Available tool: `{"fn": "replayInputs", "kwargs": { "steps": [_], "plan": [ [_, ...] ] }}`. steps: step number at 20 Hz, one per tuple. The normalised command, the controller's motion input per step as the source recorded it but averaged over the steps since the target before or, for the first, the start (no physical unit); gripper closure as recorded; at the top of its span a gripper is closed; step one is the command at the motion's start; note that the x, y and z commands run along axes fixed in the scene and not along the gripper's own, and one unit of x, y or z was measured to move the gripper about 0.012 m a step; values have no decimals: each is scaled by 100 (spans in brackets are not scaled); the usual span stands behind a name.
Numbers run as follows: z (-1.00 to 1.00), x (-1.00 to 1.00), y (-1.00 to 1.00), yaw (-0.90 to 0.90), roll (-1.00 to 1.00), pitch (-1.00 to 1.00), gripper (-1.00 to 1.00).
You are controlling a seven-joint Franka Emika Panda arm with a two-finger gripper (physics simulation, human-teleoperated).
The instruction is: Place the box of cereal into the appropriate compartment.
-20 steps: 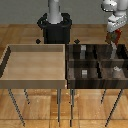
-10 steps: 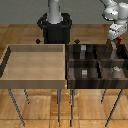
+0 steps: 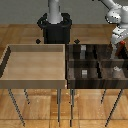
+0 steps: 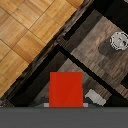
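The box of cereal [image 4: 66, 89] is a flat red box held in my gripper [image 4: 66, 104]; only the tips of the fingers show beside it. In the exterior view my gripper [image 3: 120, 46] hangs over the far corner of the dark compartment bin [image 3: 95, 63] on the exterior view's right. A sliver of the red box [image 3: 121, 49] shows under it. The wrist view shows the box above a dark wood compartment, close to the bin's outer wall [image 4: 60, 42].
A light wooden bin [image 3: 35, 83] stands on the exterior view's left of the dark bin. Small grey blocks [image 3: 84, 72] [image 3: 83, 50] lie in the compartments. A round pale object [image 4: 119, 40] lies in a neighbouring compartment. The robot base [image 3: 55, 27] stands behind.
My gripper with the red box has moved toward the exterior view's right and lower, down toward the dark bin's far corner.
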Motion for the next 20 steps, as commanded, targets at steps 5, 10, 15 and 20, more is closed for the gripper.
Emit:
{"fn": "replayInputs", "kwargs": {
  "steps": [5, 10, 15, 20],
  "plan": [
    [-100, 0, 0, 0, 0, 0, 100],
    [-80, 0, 0, 0, 0, 0, -100],
    [0, 0, 0, 0, 0, 0, -100],
    [0, 0, 0, 0, 0, 0, -100]
  ]
}}
